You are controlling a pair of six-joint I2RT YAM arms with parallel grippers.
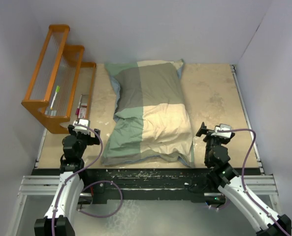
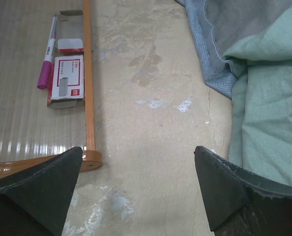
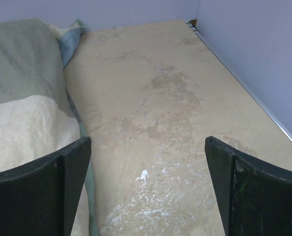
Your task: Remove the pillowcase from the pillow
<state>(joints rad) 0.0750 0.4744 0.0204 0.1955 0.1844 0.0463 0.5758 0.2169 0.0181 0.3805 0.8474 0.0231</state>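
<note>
My left gripper [image 2: 138,157] and right gripper [image 3: 148,147] both stand spread wide, empty. One stuffed pillowcase [image 1: 150,118] lies between them; one orange rack [image 2: 88,73] holds two markers [image 2: 46,54].

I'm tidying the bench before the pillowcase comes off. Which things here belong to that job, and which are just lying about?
Part of the job: pillowcase, with the pillow hidden inside; left gripper and right gripper, both open.
Just lying about: orange rack; in it, a pink-ended marker, a green-ended marker and a red-and-white box.
</note>
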